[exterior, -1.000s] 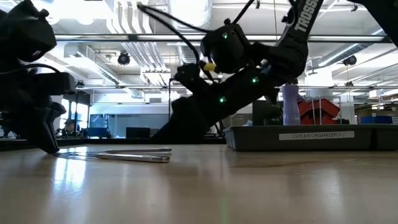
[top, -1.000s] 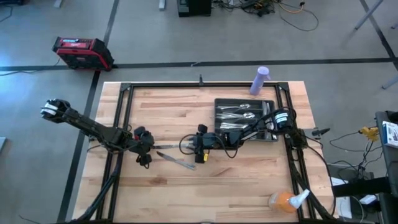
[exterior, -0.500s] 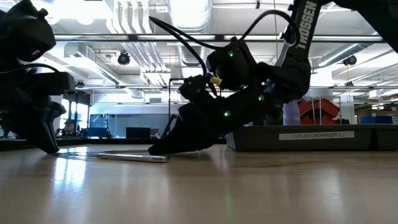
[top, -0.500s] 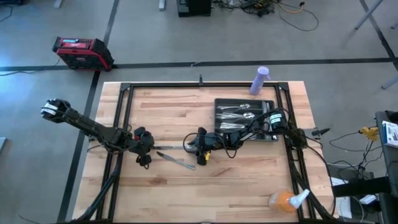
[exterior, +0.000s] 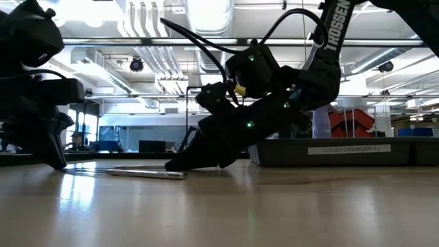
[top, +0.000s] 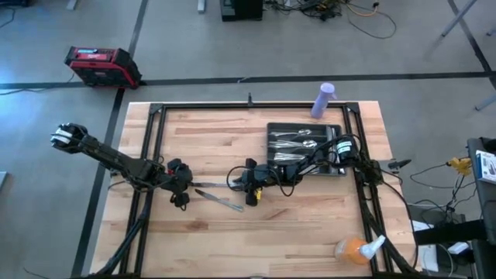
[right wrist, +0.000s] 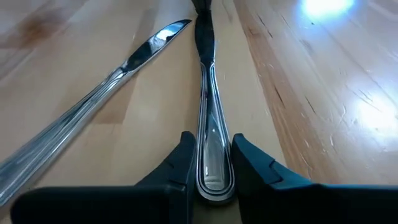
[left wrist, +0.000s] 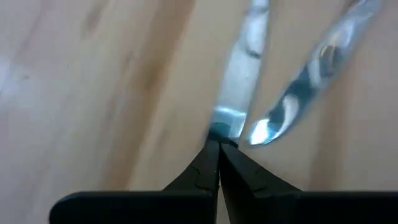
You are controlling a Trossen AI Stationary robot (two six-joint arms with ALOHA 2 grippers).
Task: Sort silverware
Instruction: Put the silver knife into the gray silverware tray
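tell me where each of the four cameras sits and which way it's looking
High view: above, straight down on the table; both arms, left gripper, right gripper, tray.
Low view: table height, level across; right arm low, left at the edge.
Left wrist view: past shut fingers pinching a utensil.
Right wrist view: fingers straddle that utensil's handle; knife alongside.
Shared: both wrist views show the same utensil.

Tray's silverware (top: pixel 292 144) too small to tell

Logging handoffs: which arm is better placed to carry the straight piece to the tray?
Right. Its gripper straddles that piece's handle and starts nearer the tray; the left gripper is shut at its far tip.
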